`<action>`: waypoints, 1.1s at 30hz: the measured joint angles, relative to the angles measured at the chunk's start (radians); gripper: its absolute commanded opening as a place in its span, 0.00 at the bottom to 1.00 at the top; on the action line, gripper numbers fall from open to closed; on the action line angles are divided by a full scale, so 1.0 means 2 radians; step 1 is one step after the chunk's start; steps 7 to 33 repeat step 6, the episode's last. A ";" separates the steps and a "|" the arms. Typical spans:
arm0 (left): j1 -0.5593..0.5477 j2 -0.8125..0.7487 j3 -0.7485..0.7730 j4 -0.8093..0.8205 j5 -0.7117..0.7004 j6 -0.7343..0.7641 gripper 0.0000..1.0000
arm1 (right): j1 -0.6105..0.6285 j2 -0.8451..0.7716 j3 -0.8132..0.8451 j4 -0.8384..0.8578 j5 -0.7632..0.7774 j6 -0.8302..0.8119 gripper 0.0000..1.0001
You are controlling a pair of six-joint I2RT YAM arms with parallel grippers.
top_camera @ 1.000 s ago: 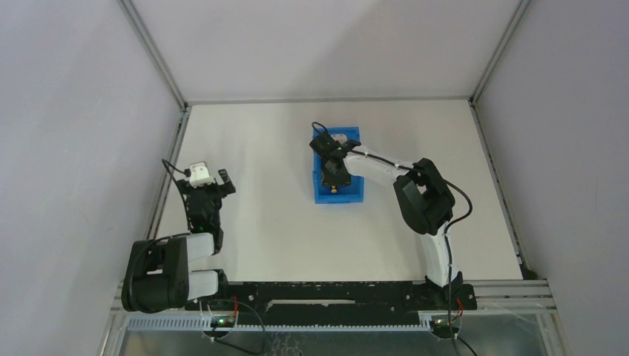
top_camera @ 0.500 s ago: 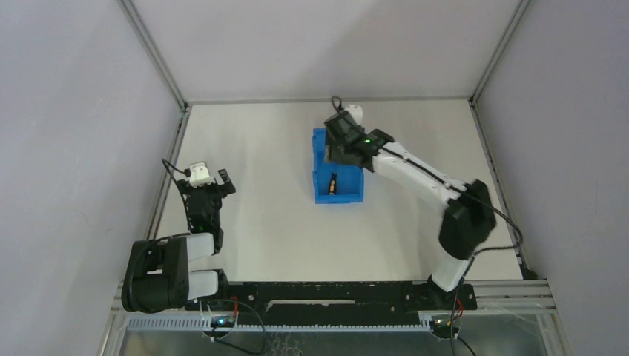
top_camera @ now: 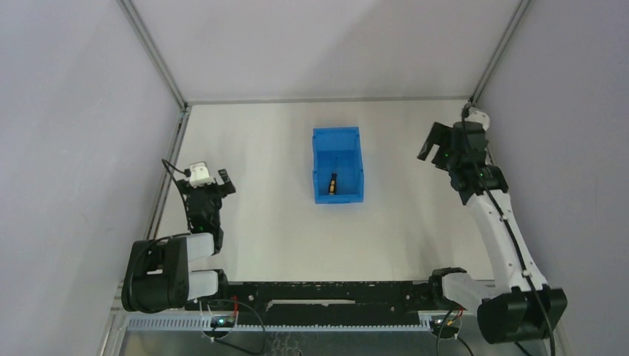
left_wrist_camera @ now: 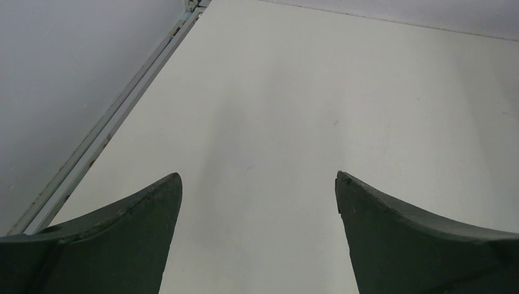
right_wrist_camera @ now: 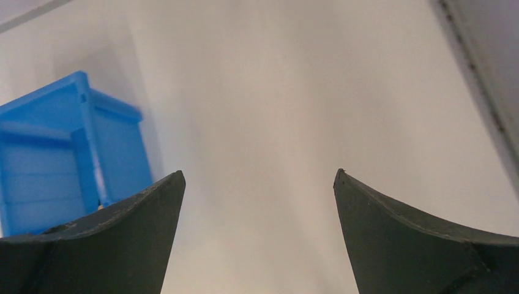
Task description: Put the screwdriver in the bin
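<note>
Matte white tabletop [top_camera: 259, 141] boxed by pale grey walls [top_camera: 74, 111] and metal rails [top_camera: 152, 52], yellow-and-black screwdriver [top_camera: 332, 183] lying inside the thick-rimmed blue plastic bin [top_camera: 336, 131], left gripper [left_wrist_camera: 258, 184] and right gripper [right_wrist_camera: 257, 180] both with jaws spread wide

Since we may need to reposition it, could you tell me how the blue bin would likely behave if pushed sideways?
The bin looks like moulded plastic holding only the small screwdriver, so it is probably light and would slide easily. Its broad, low footprint suggests tipping is unlikely. The thick rim and ribbed walls hint it stays stiff.
</note>
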 measured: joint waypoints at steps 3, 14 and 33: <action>0.000 0.000 0.000 0.000 0.000 0.000 1.00 | -0.040 -0.037 -0.018 0.001 -0.016 -0.027 1.00; 0.000 0.000 0.000 0.000 0.000 0.000 1.00 | -0.059 -0.055 -0.028 0.005 -0.033 -0.039 1.00; 0.000 0.000 0.000 0.000 0.000 0.000 1.00 | -0.059 -0.055 -0.028 0.005 -0.033 -0.039 1.00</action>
